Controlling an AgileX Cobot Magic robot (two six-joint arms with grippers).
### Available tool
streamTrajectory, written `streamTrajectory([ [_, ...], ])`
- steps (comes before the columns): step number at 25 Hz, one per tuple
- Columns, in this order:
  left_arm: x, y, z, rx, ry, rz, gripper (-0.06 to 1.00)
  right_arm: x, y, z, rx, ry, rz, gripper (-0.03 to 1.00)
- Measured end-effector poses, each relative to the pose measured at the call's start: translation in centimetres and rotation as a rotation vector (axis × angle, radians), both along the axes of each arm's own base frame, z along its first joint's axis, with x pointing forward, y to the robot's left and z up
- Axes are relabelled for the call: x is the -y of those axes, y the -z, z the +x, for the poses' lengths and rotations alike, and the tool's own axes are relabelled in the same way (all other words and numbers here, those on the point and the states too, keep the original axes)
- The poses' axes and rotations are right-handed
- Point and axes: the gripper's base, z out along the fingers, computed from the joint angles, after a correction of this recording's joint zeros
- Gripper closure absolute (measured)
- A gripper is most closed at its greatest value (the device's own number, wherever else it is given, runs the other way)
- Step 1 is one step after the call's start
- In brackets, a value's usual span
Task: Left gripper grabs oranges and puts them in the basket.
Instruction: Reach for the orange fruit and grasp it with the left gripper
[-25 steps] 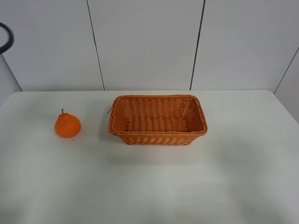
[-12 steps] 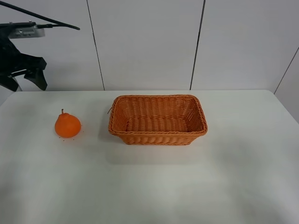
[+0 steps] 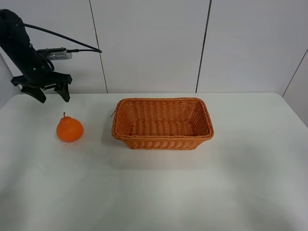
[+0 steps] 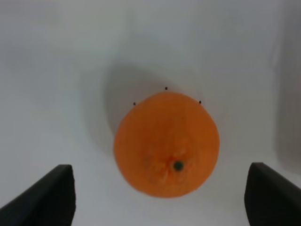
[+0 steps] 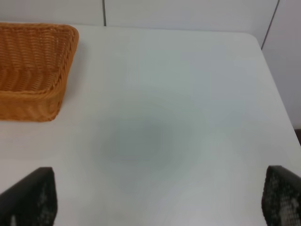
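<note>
White counter [image 3: 154, 192], rounded corners; orange [image 3: 70, 129] sits on it stem up, toward the left in the ext. high view; wicker basket [image 3: 161, 143] stands near centre, upright, well apart from the fruit; tiny dark specks [image 4: 166, 88] on counter just beside the orange.

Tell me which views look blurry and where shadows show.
Left wrist view: soft focus, the orange fuzzy-edged with a grey shadow beside it; right wrist view: basket weave fairly crisp, faint dark patch on the table; exterior high view: sharp, evenly lit.
</note>
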Motion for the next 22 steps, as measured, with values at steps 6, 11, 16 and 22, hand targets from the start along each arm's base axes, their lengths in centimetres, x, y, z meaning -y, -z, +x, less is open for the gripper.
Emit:
streamTrajectory([
  [6, 0.0, 3.7, 0.7, -0.079, 0.002, -0.006, 0.1, 0.0, 0.0, 0.0, 0.0, 0.0, 0.0, 0.27],
  [11, 0.0, 6.0, 1.0, -0.129, 0.001, -0.008, 0.1, 0.0, 0.0, 0.0, 0.0, 0.0, 0.0, 0.27],
  [16, 0.0, 8.0, 1.3, -0.157, 0.001, -0.009, 0.1, 0.0, 0.0, 0.0, 0.0, 0.0, 0.0, 0.27],
  [22, 0.2, 10.0, 1.1, -0.209, -0.01, -0.039, 0.1, 0.0, 0.0, 0.0, 0.0, 0.0, 0.0, 0.27],
])
